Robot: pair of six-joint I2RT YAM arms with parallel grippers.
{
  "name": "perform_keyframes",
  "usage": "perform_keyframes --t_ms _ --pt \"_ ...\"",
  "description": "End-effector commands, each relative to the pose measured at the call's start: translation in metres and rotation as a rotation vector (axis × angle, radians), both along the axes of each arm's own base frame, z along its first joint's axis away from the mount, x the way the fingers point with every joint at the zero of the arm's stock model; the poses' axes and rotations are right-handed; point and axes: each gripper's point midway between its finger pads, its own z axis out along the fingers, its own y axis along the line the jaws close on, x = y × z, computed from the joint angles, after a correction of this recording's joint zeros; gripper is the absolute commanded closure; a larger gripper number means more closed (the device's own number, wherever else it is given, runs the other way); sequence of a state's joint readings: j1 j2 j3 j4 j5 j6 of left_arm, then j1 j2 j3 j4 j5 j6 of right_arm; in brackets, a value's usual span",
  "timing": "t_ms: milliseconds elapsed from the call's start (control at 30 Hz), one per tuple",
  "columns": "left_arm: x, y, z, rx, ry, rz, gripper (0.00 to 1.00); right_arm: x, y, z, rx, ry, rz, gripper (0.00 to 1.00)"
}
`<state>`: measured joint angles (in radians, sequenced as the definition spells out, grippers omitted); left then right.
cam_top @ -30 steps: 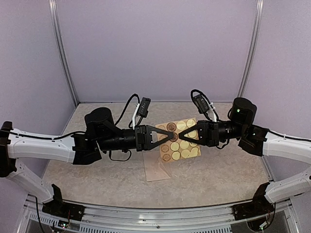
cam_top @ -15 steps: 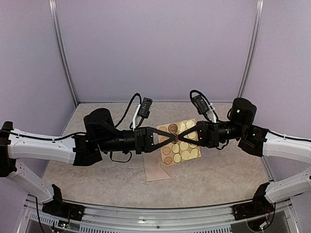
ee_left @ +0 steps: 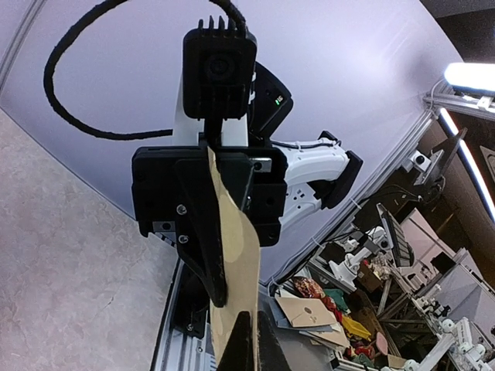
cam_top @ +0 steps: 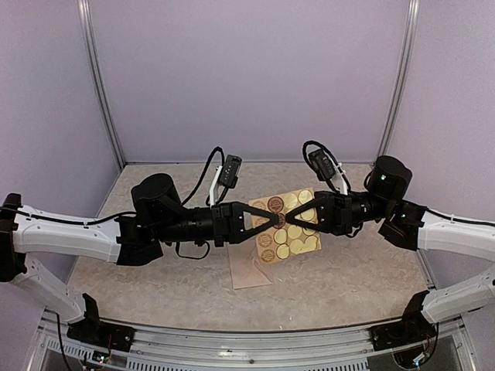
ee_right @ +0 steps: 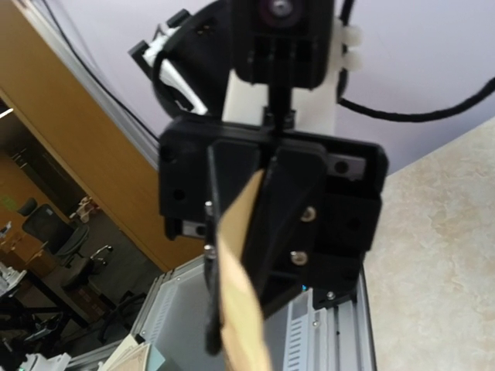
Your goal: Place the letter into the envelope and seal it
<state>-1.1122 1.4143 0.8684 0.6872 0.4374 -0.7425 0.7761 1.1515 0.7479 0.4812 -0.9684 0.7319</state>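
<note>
A tan sheet of round stickers (cam_top: 292,229) hangs in the air over the table's middle, held from both sides. My left gripper (cam_top: 272,219) is shut on its left edge and my right gripper (cam_top: 290,220) is shut on it from the right, tips almost touching. In the left wrist view the sheet (ee_left: 236,263) runs edge-on between my own fingertips (ee_left: 241,349). In the right wrist view it (ee_right: 240,309) curves down past the left gripper's fingers (ee_right: 210,309). The pale cream-pink envelope (cam_top: 249,268) lies flat on the table below. No handwritten letter shows.
The beige table (cam_top: 155,278) has purple walls at the back and sides. A metal rail (cam_top: 247,344) runs along the near edge between the arm bases. Black cables (cam_top: 209,166) loop above both wrists.
The two grippers have hardly moved at the sticker sheet. The sheet stays held above the envelope, which has not moved.
</note>
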Motion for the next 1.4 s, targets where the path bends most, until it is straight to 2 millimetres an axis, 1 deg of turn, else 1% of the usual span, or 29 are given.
perform_keyframes --t_ms 0,267,500,800,933,1367 --pt "-0.006 0.002 0.009 -0.034 -0.032 -0.012 1.00 -0.016 -0.005 0.014 0.057 -0.041 0.062 1.00" --pt "-0.008 0.000 0.012 -0.040 -0.037 -0.024 1.00 -0.024 -0.003 0.016 0.076 -0.062 0.094 1.00" --pt "-0.011 -0.002 0.016 -0.049 -0.043 -0.040 1.00 -0.027 0.001 0.017 0.083 -0.071 0.108 1.00" --pt "-0.019 -0.004 0.023 -0.072 -0.057 -0.070 1.00 -0.017 0.006 0.008 0.052 -0.043 0.063 1.00" --pt "-0.021 -0.005 0.024 -0.076 -0.059 -0.079 1.00 -0.014 0.007 0.008 0.051 -0.041 0.052 1.00" --pt "-0.017 -0.010 0.020 -0.071 -0.045 -0.069 1.00 -0.021 0.012 0.008 0.047 -0.043 0.092 1.00"
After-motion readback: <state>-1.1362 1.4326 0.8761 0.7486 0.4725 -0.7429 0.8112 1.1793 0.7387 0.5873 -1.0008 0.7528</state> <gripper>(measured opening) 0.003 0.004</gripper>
